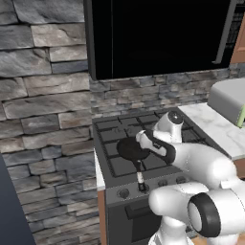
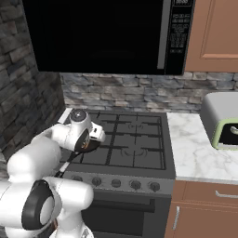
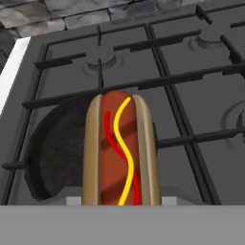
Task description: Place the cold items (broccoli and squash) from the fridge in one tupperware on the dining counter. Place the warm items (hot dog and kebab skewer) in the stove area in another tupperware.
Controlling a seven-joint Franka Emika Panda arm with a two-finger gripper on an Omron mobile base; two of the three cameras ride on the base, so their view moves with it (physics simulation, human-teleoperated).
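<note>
Gripper (image 2: pixel 87 140) hangs low over the near left burner of the stove (image 2: pixel 139 135). From the hand view I judge it is clamped on the hot dog (image 3: pixel 119 148): the bun comes up from between the place of the finger tips, and the jaws are partly closed. The tips themselves are hidden, so I cannot see the contact.

The hot dog is above the dark round pan (image 3: pixel 52 153), which lies on the grate with its handle toward the near edge of the stove. In the hand view the long axis runs straight away from the hand, toward the far side of the stove and the stone wall (image 1: pixel 43 95). The red and yellow sauce lines face up to the camera.

What can go wrong: the grip seems to be on the near end only, so most of the length hangs free in front. I think a fast swing can make it turn in the jaws or slip out onto the grate. The bun is soft and round, so a strong squeeze can also push it out. The microwave (image 2: pixel 102 37) hangs above, so a high lift can hit it.
</note>
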